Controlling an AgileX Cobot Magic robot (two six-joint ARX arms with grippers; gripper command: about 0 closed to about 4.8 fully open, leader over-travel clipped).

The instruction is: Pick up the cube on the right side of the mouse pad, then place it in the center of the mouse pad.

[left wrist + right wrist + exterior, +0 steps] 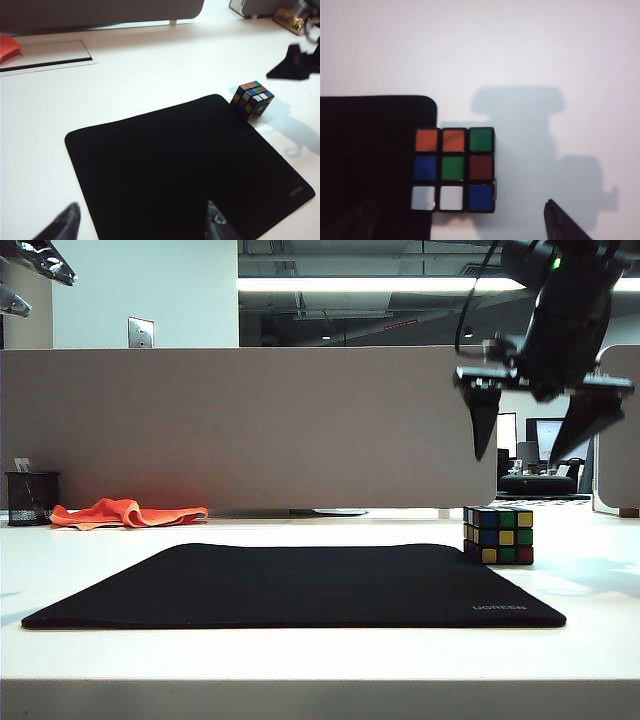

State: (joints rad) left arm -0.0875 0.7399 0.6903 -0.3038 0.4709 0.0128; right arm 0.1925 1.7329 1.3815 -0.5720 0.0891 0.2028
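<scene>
The cube, a small 3x3 puzzle cube with black edges and mixed stickers, sits right of centre in the exterior view, on the white table, hard against the far right corner of the mouse pad; whether one edge overlaps the mat cannot be told. It looks light, rigid and boxy, with glossy stickers that could slip, and its layers may twist under an uneven squeeze, so the likely best hold is square across two opposite flat faces at mid-height, not on corners. The pad is a flat black mat with grey UGREEN lettering near its front right corner, and its centre is bare. The right gripper hangs in the upper right of the exterior view, above and slightly to the right of the cube, fingers spread wide and holding nothing; in its wrist view the cube lies between its dark fingertips. The left gripper hovers high at the upper left of the exterior view, jaws wide apart and empty. An orange cloth and a black mesh pen cup lie at the far left.
</scene>
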